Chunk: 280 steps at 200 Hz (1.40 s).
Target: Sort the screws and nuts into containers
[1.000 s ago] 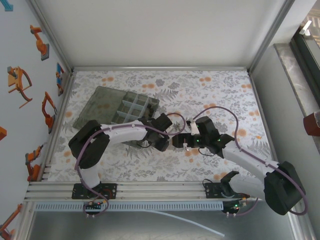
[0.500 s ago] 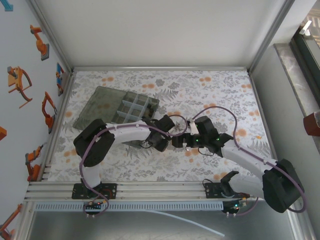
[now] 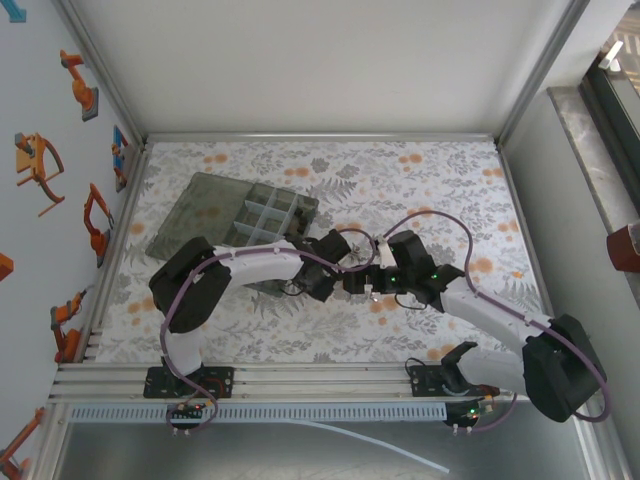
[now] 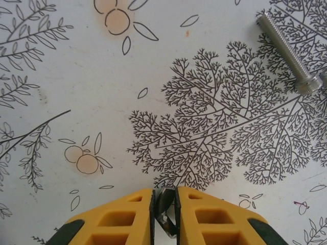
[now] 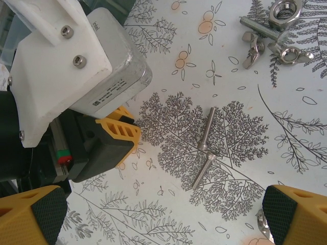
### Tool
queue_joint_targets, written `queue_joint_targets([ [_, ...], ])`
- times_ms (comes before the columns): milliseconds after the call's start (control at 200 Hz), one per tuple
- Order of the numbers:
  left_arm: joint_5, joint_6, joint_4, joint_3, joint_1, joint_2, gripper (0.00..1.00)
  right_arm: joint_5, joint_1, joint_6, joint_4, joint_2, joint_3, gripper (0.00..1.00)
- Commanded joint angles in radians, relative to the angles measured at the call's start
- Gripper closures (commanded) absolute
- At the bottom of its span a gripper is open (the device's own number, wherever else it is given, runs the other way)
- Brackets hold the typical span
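Organizer box [image 3: 190,215] sits twd far-left corner of table [image 3: 420,180]: lift straight, keep pinch firm, carry there, drop w/ like parts. L arm [image 3: 250,262] bent, reaching right to table centre; R arm [image 3: 490,315] folded in opposite. L gripper [image 4: 164,196] clenched on small metal part [image 4: 166,217], type unclear. R gripper [image 5: 163,214] spread wide, empty, over silvery screws [image 5: 206,133].

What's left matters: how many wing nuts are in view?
2. One wing nut beside the top-right screw, the other just right of it; more may be hidden.

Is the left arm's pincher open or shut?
Shut: the left gripper has its yellow fingers nearly together, pinching a small silvery part between them.
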<state>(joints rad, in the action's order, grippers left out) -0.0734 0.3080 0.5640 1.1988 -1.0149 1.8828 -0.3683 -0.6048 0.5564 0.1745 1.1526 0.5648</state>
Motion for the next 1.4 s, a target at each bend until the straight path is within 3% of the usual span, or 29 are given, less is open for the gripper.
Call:
queue_joint_targets([
  [0, -0.034, 0.008, 0.005, 0.031, -0.001, -0.033, 0.88, 0.034, -0.006, -0.009, -0.006, -0.022, 0.008, 0.0],
  [215, -0.048, -0.011, -0.044, 0.049, 0.057, -0.145, 0.89, 0.032, -0.004, -0.041, -0.03, 0.024, 0.065, 0.01],
  [466, -0.104, -0.027, -0.005, 0.03, 0.224, -0.231, 0.89, -0.037, -0.004, -0.091, -0.057, 0.175, 0.207, 0.0],
  [766, -0.172, 0.018, 0.044, 0.017, 0.386, -0.232, 0.89, -0.088, -0.004, -0.097, -0.108, 0.278, 0.305, 0.0],
  [1011, -0.18, 0.013, 0.096, 0.071, 0.419, -0.135, 0.88, -0.074, -0.004, -0.095, -0.108, 0.262, 0.292, 0.0],
  [1397, -0.21, 0.042, 0.11, 0.05, 0.42, -0.142, 0.8, -0.066, -0.003, -0.106, -0.096, 0.249, 0.277, 0.0],
])
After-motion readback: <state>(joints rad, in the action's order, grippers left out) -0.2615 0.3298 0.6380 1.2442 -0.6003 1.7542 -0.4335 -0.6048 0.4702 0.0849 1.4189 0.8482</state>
